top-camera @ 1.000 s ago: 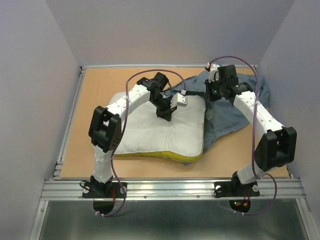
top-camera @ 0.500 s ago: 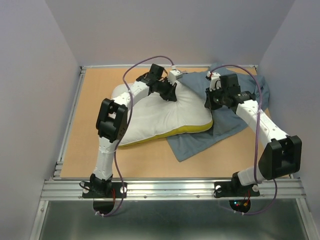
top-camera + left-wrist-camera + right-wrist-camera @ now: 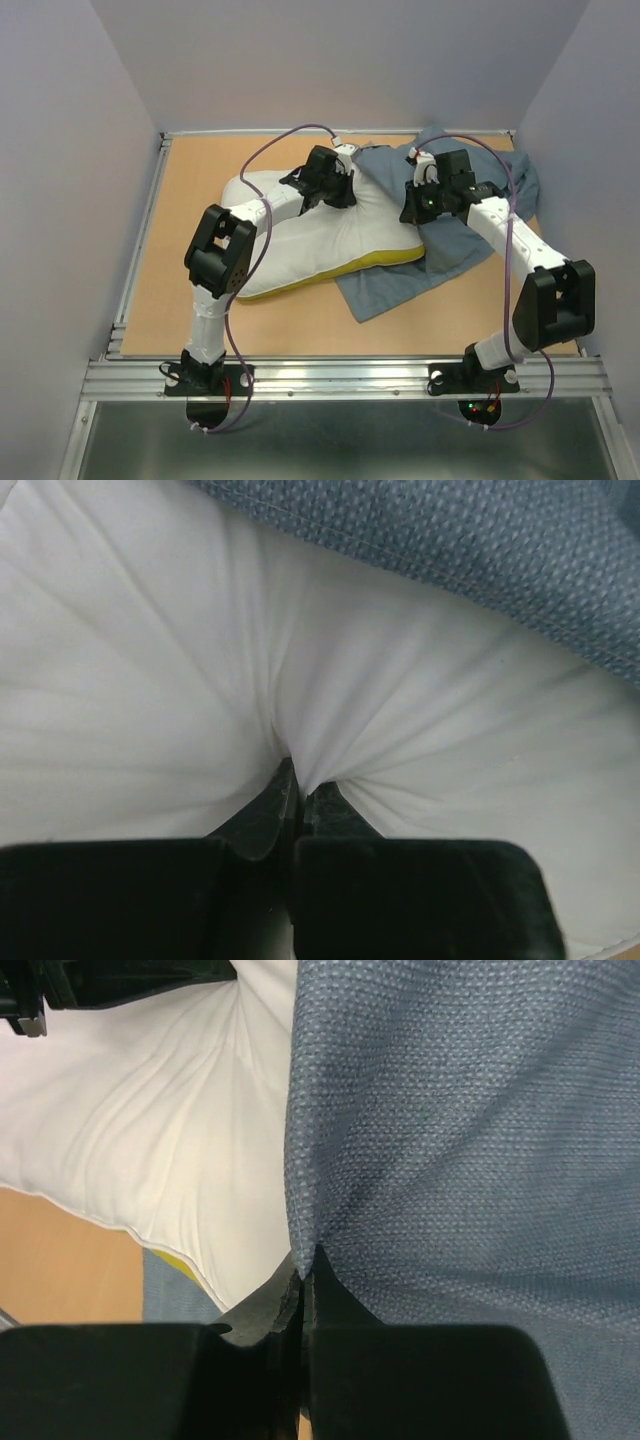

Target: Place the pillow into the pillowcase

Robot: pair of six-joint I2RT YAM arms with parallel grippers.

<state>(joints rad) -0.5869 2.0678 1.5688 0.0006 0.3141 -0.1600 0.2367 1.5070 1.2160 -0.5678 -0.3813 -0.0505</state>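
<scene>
Pillow [image 3: 310,235]: lies slanted across middle of counter [image 3: 195,190], reaching toward far edge, yellow underside showing along near side. Right end is partly inside pillowcase.
Pillowcase: spread toward far right corner, its hem lapping pillow's far end.
Left hand [image 3: 297,790]: pinched tight on white pillow cloth.
Right hand [image 3: 305,1278]: pinched tight on blue pillowcase cloth beside pillow edge.
Judgement: early stage, both grips set, insertion under way.
</scene>
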